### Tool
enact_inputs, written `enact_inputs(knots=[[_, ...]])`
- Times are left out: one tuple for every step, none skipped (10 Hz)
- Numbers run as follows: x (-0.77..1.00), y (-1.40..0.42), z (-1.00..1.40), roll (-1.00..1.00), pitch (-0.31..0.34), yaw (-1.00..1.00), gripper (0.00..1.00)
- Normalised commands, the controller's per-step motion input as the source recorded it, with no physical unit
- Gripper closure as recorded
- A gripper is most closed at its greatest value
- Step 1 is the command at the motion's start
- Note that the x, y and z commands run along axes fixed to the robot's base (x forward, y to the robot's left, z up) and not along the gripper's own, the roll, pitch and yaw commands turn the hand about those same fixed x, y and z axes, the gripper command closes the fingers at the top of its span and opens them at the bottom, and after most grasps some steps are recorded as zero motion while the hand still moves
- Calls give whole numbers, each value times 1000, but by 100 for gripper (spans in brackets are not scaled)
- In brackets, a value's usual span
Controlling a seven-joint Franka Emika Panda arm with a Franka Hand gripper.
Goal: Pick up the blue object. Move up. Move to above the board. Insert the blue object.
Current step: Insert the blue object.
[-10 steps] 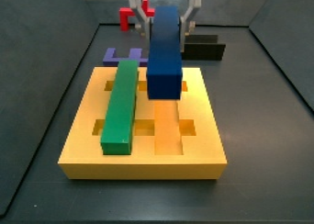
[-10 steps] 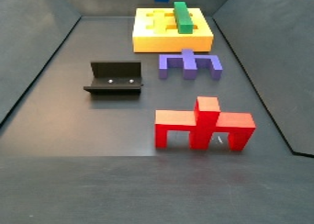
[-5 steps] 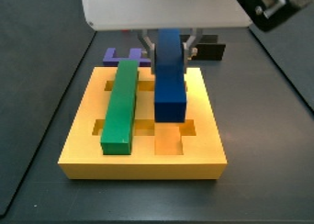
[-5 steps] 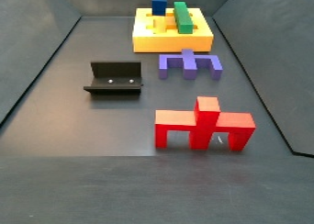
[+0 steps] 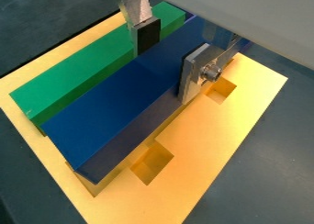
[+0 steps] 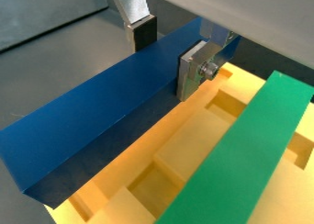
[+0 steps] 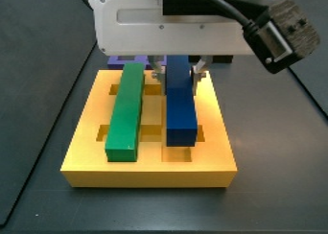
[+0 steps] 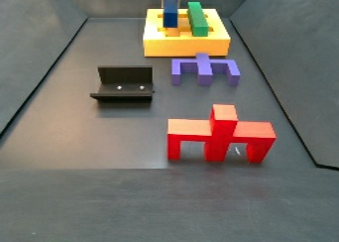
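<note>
The blue object [image 7: 181,108], a long navy bar, is held lengthwise just above the right-hand groove of the yellow board [image 7: 216,150], beside the green bar [image 7: 125,108] in the neighbouring groove. My gripper [image 7: 179,75] is low over the board's far half, and its large white body leaves the far end in view. In both wrist views the gripper [image 5: 172,53] [image 6: 170,51] straddles the blue object [image 5: 117,117] [image 6: 98,127], with a silver finger [image 5: 196,72] pressed on one side and a dark pad [image 5: 147,35] on the other. In a side view the blue object [image 8: 171,18] shows held above the board [image 8: 185,46].
A purple-blue notched block [image 8: 205,67] lies just off the board. The dark fixture [image 8: 123,84] stands further out on the grey floor. A red piece [image 8: 219,137] stands furthest from the board. Dark walls enclose the floor.
The gripper has come down over the board with the blue object. The bar stayed nearly level and was lowered towards the right-hand groove, still above it.
</note>
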Motion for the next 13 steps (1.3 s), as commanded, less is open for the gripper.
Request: enact_inputs(knots=[[0,-49,-231,9,0,20,100],[23,-80,-206,0,0,0,100],[6,-97,-197,0,0,0,100],[0,-103,-194,21,0,0,100],[0,-120,-169,30,0,0,100],[51,-91,-194,41,0,0,100],[140,-34,-226,76,0,3,100],[151,-20,-200,106,0,9,100],[94,-6,-206,110,0,3,100],[0,0,-186,83,0,86,100],[-14,-23,-103,57,0,103,100],[0,-31,0,0,0,0,100],[0,-100,-74,-24,-4,6,100]])
